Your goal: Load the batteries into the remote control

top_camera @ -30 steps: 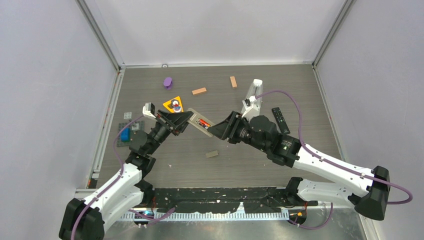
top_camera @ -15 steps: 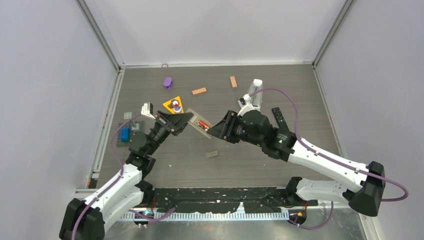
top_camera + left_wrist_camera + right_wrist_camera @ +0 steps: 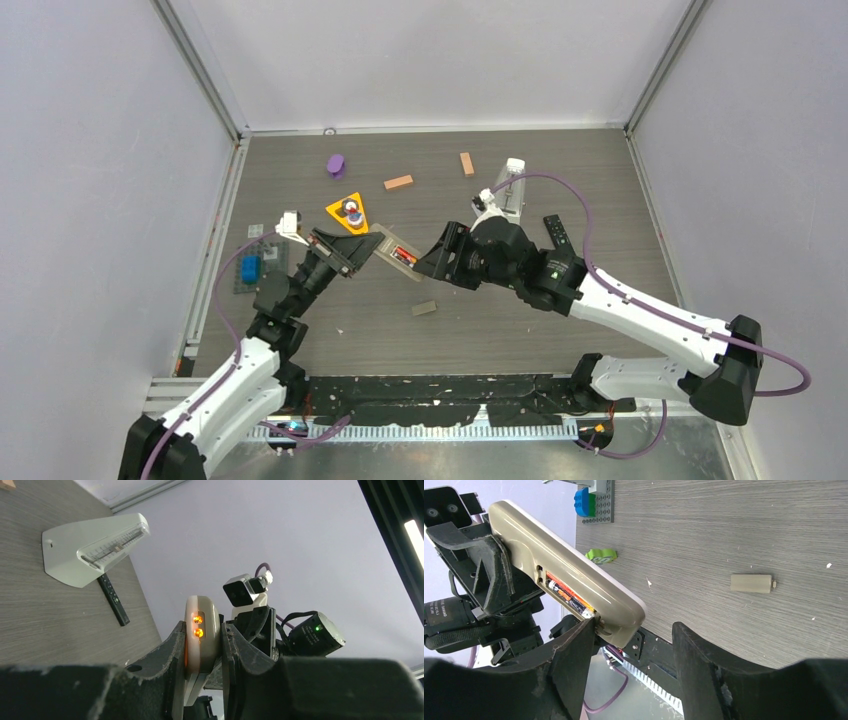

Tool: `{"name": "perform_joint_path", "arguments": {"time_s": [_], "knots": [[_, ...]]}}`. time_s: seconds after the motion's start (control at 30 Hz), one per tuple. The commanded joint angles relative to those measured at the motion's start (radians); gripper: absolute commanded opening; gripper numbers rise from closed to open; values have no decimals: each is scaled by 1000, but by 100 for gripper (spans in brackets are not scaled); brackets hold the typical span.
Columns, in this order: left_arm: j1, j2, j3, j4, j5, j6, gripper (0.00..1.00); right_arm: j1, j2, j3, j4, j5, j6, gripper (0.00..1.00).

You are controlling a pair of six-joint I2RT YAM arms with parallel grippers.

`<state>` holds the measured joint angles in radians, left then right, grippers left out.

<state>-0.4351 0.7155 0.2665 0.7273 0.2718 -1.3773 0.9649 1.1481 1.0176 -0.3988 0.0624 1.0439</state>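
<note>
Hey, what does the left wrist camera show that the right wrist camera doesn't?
Only the left wrist view: a white wedge-shaped case and a black remote on the table, plus the right arm's camera. Only the right wrist view: batteries in an open compartment, a loose beige cover and Lego bricks. Both: the beige remote clamped in the left gripper.

We see the beige remote tilted in the air, its open bay holding red-orange batteries lying lengthwise.
</note>
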Motion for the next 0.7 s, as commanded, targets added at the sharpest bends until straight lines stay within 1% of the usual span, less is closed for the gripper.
{"name": "perform_joint_path", "arguments": {"time_s": [0.0,0.07,0.17,0.27,0.4,0.57,0.67], "knots": [[-17,-74,25,5,-2,7,0,-10,-26,29,-47,68,-63,64],[-17,-86,28,-20,-9,20,0,-11,-56,18,-25,61,-79,65],[-17,-94,30,-35,-5,32,0,-12,-110,-18,64,20,-108,68],[-17,-90,28,-33,7,35,0,-12,-136,-46,119,-11,-123,73],[-17,-71,30,-1,43,37,0,-12,-122,-54,169,-43,-159,77],[-17,-39,39,32,115,55,0,-13,-89,-59,231,-155,-223,79],[-17,-26,44,48,152,64,0,-12,-53,-53,239,-189,-248,79]]}}
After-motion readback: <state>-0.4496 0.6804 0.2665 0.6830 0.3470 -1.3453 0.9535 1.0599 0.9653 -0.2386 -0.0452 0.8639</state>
